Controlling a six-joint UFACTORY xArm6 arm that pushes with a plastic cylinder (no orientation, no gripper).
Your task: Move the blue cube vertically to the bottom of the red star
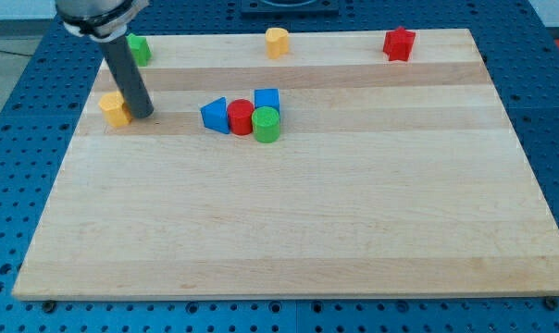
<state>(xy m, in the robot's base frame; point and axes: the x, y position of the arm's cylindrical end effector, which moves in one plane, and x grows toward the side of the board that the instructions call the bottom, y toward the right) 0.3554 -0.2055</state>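
Observation:
The blue cube sits near the board's upper middle, touching a red cylinder and a green cylinder. A blue triangular block lies at the red cylinder's left. The red star is at the view's top right, far from the cube. My tip rests on the board at the left, right beside a yellow block and well left of the blue cube.
A green block sits at the top left, partly behind the rod. A yellow heart-like block is at the top middle. The wooden board lies on a blue perforated table.

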